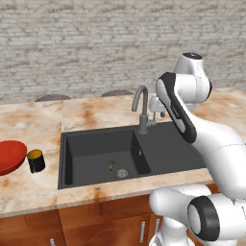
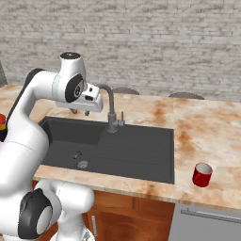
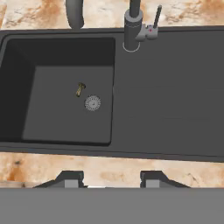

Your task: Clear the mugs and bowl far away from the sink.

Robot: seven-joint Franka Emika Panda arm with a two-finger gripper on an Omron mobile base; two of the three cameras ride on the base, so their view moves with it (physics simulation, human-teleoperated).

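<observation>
Looking from the left base view, the red bowl (image 1: 10,156) is seen at the left edge of the marble counter (image 1: 91,115), cut off by the picture's side, with the black mug (image 1: 36,161) just beside it, between the bowl and the sink (image 1: 101,153). The mug stands upright, its yellow inside showing. The gripper (image 1: 158,108) is held above the sink's front side, in front of the faucet (image 1: 141,108), and nothing is seen in it.

From the right base view, the red mug (image 2: 202,174) is found upright near the counter's front edge, well apart from the sink's right rim. The gripper (image 2: 81,112) hangs over the sink's front side with nothing between its fingers.

In the hand view, the two fingertips (image 3: 70,179) are seen partly apart, about half spread, with bare counter showing between them; nothing is gripped. The basin, its round drain (image 3: 92,103) and the faucet base are looked down upon.

No item is yet approached, it is judged. For the step in hand, one vessel should be chosen, the hand carried over it clear of the faucet, the fingers spread wider than the mug's wall, and one finger lowered inside the rim so that the wall is pinched squarely.
</observation>
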